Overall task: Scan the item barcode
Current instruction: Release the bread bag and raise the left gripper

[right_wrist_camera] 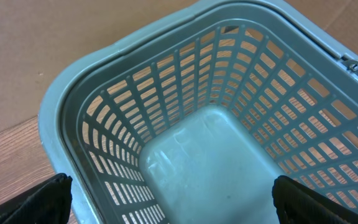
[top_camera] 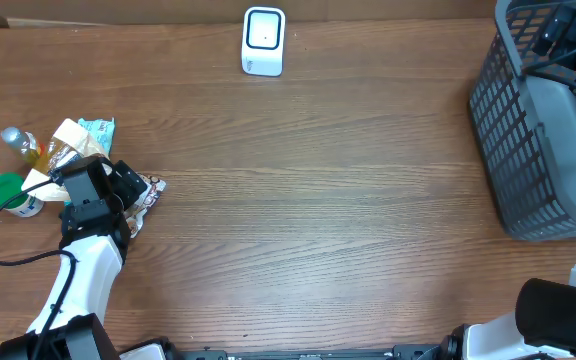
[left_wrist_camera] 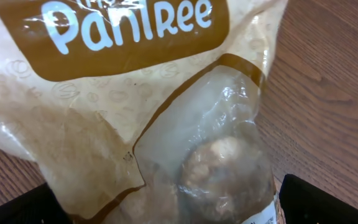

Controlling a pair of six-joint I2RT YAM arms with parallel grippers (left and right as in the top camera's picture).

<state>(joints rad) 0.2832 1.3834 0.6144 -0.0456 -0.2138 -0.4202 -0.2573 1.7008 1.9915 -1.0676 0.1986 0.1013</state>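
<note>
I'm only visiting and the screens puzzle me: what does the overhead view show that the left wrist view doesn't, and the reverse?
Only overhead: the small white box-shaped scanner at the table's far edge, the grey plastic lattice basket on the right, and a green-lidded white container at far left. Only left wrist: white "Pantree" lettering on the beige-and-brown plastic snack bag and a round baked piece behind its clear window. Both: that bag, the left gripper open over it, and the brown wooden table.
</note>
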